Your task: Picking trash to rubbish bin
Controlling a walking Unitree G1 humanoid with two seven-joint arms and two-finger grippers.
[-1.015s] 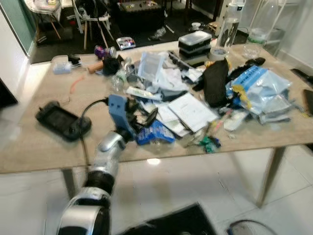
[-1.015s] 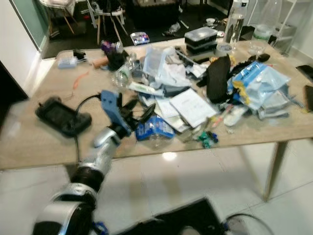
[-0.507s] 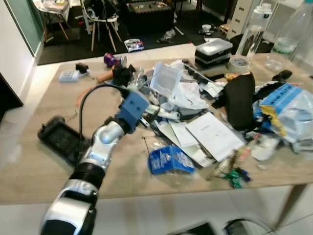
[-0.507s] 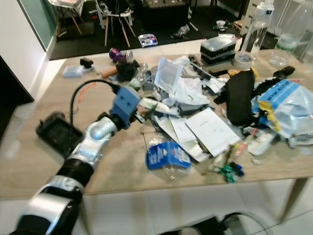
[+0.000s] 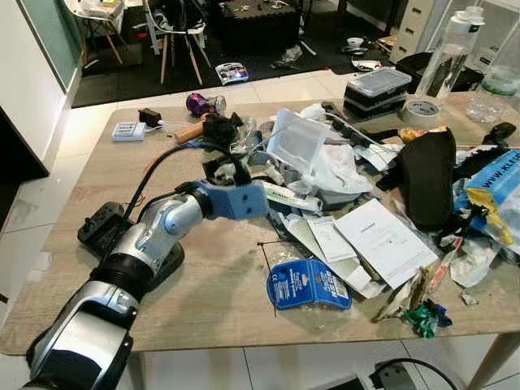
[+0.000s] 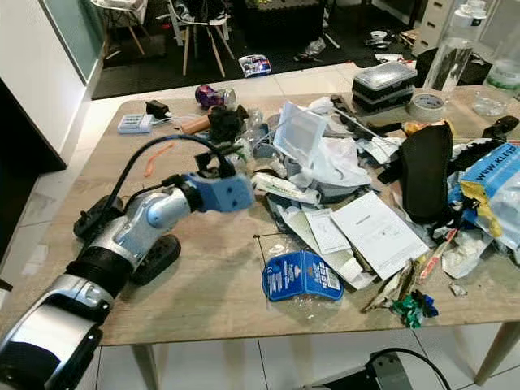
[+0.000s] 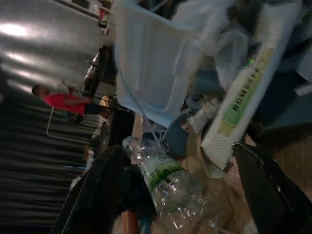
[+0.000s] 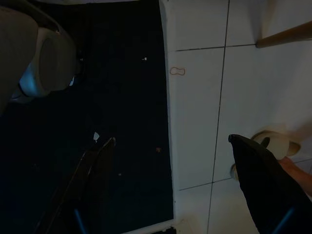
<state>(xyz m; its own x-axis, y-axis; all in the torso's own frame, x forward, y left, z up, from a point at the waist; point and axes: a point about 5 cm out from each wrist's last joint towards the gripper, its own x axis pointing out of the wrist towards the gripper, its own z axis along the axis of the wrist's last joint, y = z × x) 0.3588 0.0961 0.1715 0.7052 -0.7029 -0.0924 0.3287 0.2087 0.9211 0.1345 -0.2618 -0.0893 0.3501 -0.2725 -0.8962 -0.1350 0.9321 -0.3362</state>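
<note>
**Over the cluttered table, the left hand lines up on a crushed bottle**

Across the wooden table [image 5: 97,171] lies a heap of litter: a crumpled clear plastic bottle [image 7: 168,183], a white printed tube [image 5: 286,196], a clear plastic bag [image 5: 296,142], loose papers [image 5: 382,241], a blue packet [image 5: 309,284] near the front edge and a black pouch [image 5: 426,179] standing upright to the right. The left arm reaches out over the table with its blue wrist block level, so that the left hand [image 7: 180,161] points into the near edge of the heap. In the left wrist view its two black fingers [image 7: 95,195] stand spread wide, one on either side of the bottle and the end of the tube, with nothing between them gripped yet. That wide stance suits a bulky, springy thing like the bottle, which seems the likeliest first pick.

A black game controller [image 5: 110,231] lies under the forearm and probably is not trash. The right hand [image 8: 170,180] hangs idle beside the robot, fingers apart, over white floor tiles [image 8: 195,97] and a dark mat [image 8: 126,126].
</note>
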